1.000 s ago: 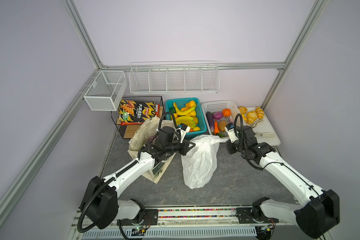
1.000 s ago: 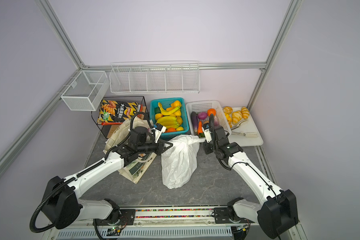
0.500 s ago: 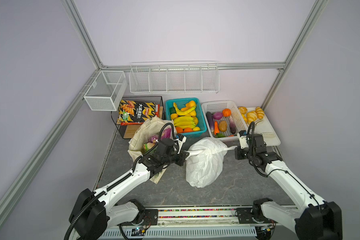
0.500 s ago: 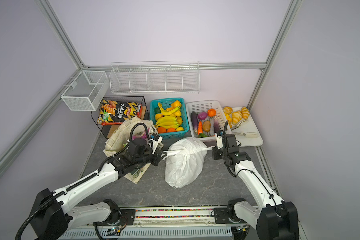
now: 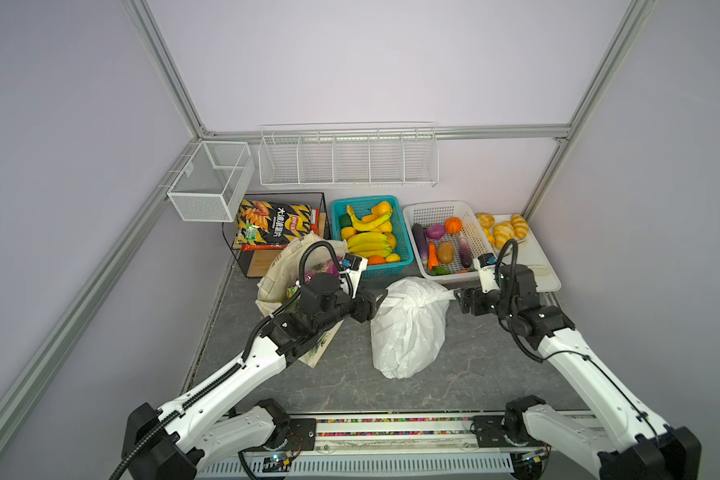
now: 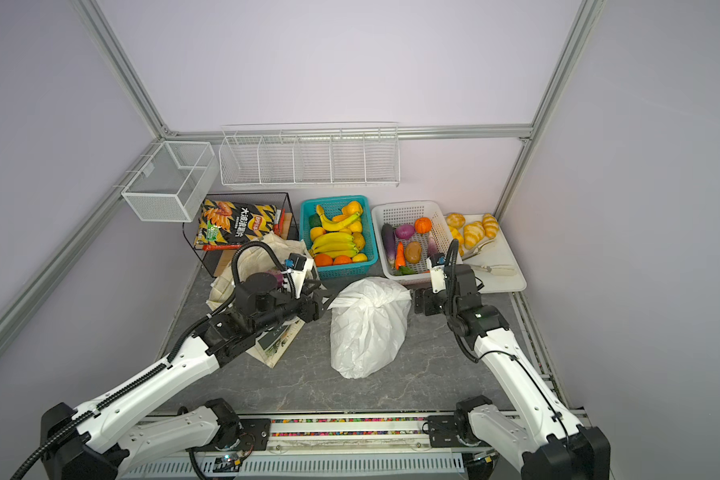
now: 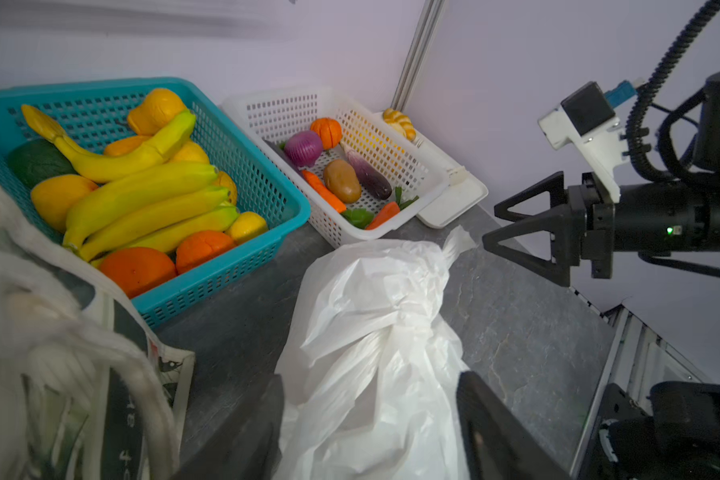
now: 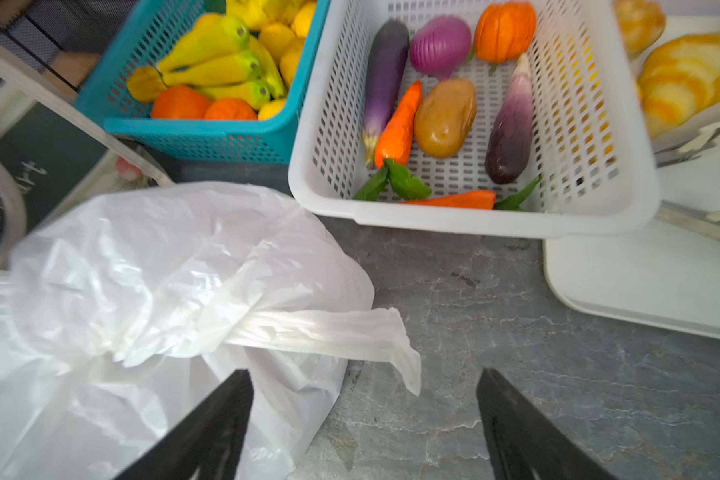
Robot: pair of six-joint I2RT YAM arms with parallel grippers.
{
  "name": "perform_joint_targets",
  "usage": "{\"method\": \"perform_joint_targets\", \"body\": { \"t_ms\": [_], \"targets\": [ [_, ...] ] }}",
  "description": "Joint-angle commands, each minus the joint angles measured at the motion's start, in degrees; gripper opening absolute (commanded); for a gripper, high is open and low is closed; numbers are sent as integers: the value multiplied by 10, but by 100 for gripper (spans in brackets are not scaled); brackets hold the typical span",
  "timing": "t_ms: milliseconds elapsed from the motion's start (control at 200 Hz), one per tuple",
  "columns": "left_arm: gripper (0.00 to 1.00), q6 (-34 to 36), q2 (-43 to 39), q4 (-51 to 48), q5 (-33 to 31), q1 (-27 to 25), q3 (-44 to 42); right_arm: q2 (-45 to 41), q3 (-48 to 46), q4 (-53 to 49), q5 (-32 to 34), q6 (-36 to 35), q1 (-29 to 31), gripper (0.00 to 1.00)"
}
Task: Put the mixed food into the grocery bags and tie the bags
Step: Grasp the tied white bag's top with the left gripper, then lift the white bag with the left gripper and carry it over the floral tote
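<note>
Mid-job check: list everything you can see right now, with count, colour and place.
plastic bag: one, white, centre of the grey table, top tied
canvas tote: one, cream, left of the bag
fruit basket: one, teal, back centre, holding yellow bananas and oranges
vegetable basket: one, white, right of the teal one, holding several toy vegetables
tray: one, white, back right, carrying several golden bread rolls
chip bag: one, black and yellow, back left, on a black wire stand
wire shelf: one, white, back wall
mesh box: one, white, left wall
left gripper: one, black, open, beside the bag's left
right gripper: one, black, open, beside the bag's right
</note>
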Motion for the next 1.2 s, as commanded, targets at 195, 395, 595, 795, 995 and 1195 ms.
{"method": "perform_joint_targets", "body": {
  "t_ms": [195,395,595,795,995,1195],
  "targets": [
    [87,115,214,-134,-69,-70,211,-52,36,-11,118,10,-4,100],
    [95,125,333,-201,-67,-69,284,-111,6,-7,127,6,-13,98],
    [99,92,383,-191,-2,-69,270,-103,2,-19,112,8,-15,98],
    [90,62,423,-179,33,-70,249,-96,-8,-11,94,13,-14,98],
    [53,69,446,-225,59,-70,279,-91,-5,-15,89,12,-14,98],
    [11,67,413,-231,99,-70,273,-96,-3,-16,88,13,-14,98]
  ]
}}
